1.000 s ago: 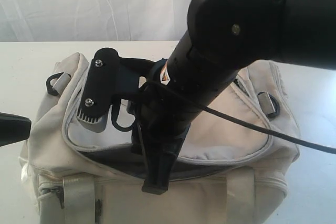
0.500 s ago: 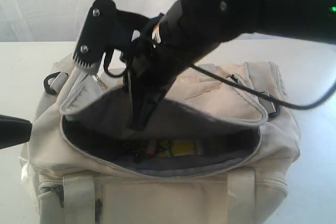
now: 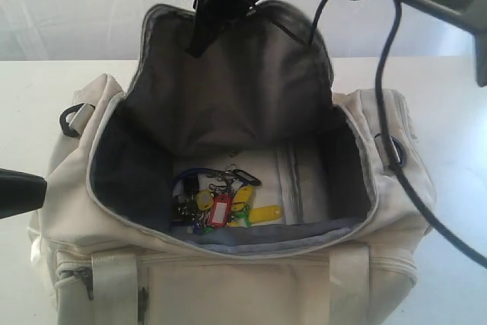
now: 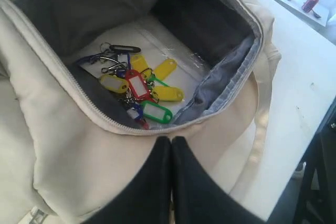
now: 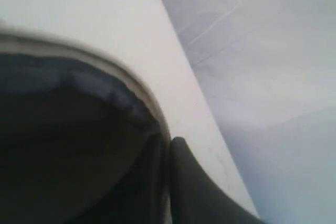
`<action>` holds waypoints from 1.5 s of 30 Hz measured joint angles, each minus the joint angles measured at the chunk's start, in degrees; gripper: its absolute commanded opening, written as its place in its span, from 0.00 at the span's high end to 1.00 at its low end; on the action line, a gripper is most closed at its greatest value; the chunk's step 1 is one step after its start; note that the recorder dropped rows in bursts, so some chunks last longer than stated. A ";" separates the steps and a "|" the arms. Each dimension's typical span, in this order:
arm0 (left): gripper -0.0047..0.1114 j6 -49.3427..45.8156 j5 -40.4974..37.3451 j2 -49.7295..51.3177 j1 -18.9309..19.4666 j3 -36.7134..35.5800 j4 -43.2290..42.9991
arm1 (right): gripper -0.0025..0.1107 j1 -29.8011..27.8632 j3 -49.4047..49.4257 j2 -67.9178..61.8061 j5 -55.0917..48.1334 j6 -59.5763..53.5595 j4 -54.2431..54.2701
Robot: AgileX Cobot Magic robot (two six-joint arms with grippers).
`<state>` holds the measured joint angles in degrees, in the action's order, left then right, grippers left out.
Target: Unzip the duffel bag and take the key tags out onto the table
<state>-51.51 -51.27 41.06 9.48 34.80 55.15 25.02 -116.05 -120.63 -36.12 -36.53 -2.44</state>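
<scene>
**Holding the flap up, with the tags waiting inside**

The first half looks done. The duffel bag (image 3: 251, 287) stands unzipped on the white tabletop (image 3: 456, 112), and its curved flap (image 3: 228, 97) is raised upright so the whole mouth gapes. The right gripper (image 5: 168, 140) has its jaws pressed together on the flap's piped rim, pinching the fabric at the top. The left gripper (image 4: 171, 141) is at the left end of the bag, jaws nearly shut, most likely on a pinch of its cream cloth.

What is left is the lifting out. The key tags (image 3: 224, 207) lie in a loose heap on the bag's floor, toward its near side and below the rim. None of them is on the tabletop.

The shell is soft cream cloth, slack and creased, edged with grey piping (image 3: 99, 195) around the opening. The dark grey lining is matte and folds easily. Pale webbing straps (image 3: 346, 287) run flat down the front, and a grey side loop (image 3: 389, 150) sits on one end. The floor is pale, with what looks like a glossy clear film over it.

The tags are small, hard, rounded plastic slips in yellow, red, green and blue, bunched on thin metal rings with a dark clip. I judge them light but tangled and likely to slide.
</scene>
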 measured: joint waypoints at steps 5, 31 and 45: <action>0.96 -0.69 0.63 0.00 0.00 0.00 0.00 | 0.80 -1.92 -6.26 -5.39 4.18 2.57 0.00; 0.96 -1.28 2.84 10.23 0.00 9.46 3.46 | 0.98 -3.39 -7.05 3.90 -28.75 12.69 0.52; 0.96 -3.51 4.62 39.25 -16.65 24.21 3.35 | 0.98 -2.79 9.48 5.70 -33.73 2.68 25.30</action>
<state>-55.02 -46.65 80.31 -7.17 59.01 58.50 22.23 -106.58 -114.94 -69.84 -33.85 22.85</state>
